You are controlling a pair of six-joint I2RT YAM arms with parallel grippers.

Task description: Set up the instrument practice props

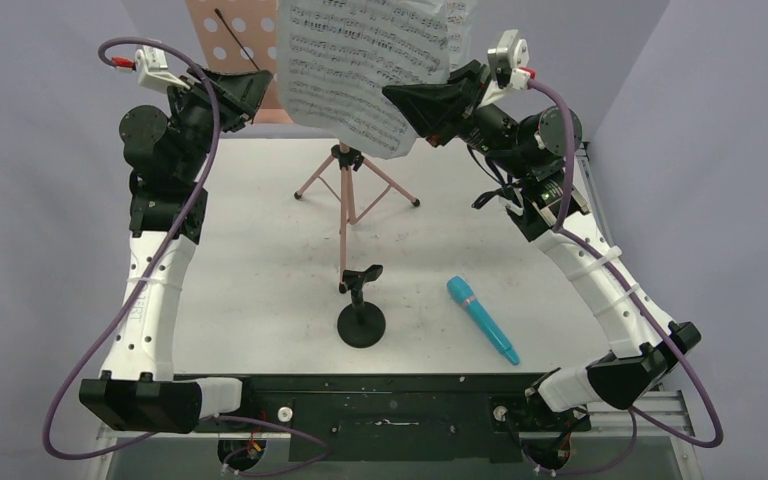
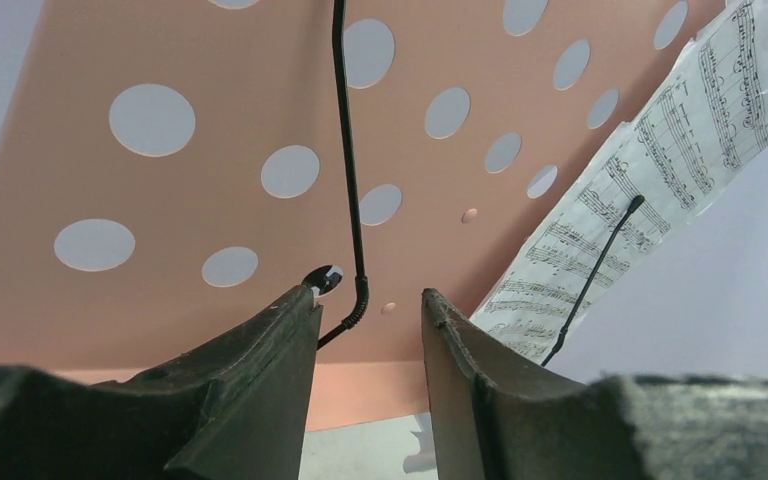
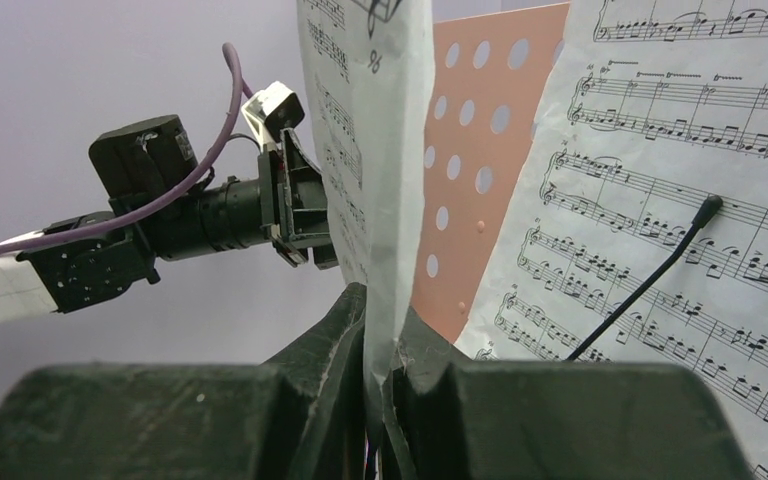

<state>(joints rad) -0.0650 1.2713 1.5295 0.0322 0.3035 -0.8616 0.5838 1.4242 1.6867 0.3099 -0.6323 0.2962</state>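
You're loading pages at twelve o'clock: right gripper (image 3: 380, 345) pinches a sheet-music page (image 3: 385, 150); left gripper (image 2: 370, 296), jaws apart, must next clamp the retainer wire (image 2: 347, 150).

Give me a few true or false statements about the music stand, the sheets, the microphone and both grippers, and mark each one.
1. The microphone sits in the mic stand. False: it lies on the table, to the right of the mic stand and apart from it.
2. The right gripper is shut on a music sheet. True.
3. A thin black wire lies across the other sheet. True.
4. The left gripper clamps a sheet. False: its jaws stand apart at the music stand's left wire, with no paper between them.
5. The music stand lies flat on the table. False: it stands upright on its tripod.
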